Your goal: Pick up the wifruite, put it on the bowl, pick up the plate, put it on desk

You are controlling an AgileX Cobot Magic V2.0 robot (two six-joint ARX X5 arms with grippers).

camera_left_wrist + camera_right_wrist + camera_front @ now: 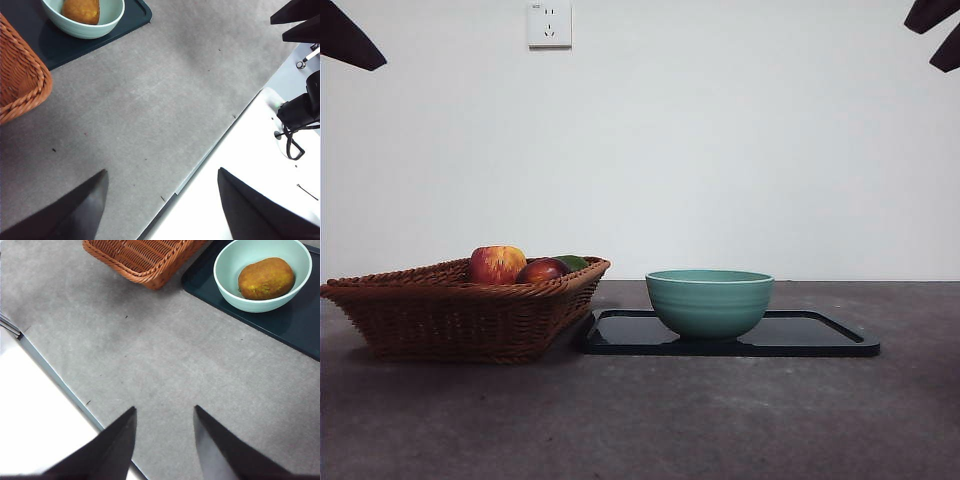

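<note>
The orange-brown wifruite [266, 278] lies inside the teal bowl [235, 262]; the left wrist view also shows the wifruite [81, 10] there. In the front view the bowl [709, 300] hides it. The bowl stands on the plate [820, 335], a flat dark rectangular tray resting on the grey desk [640, 420]. My left gripper [162, 200] is open and hangs high over the desk's near edge, far from the bowl [102, 24]. My right gripper [165, 435] is open too, raised over bare desk, holding nothing.
A brown wicker basket [450, 320] stands left of the plate, holding a streaked apple [497, 264], a dark red fruit [542, 271] and something green [573, 262]. Black arm tips [345, 38] show at both top corners. A white surface [250, 165] borders the desk.
</note>
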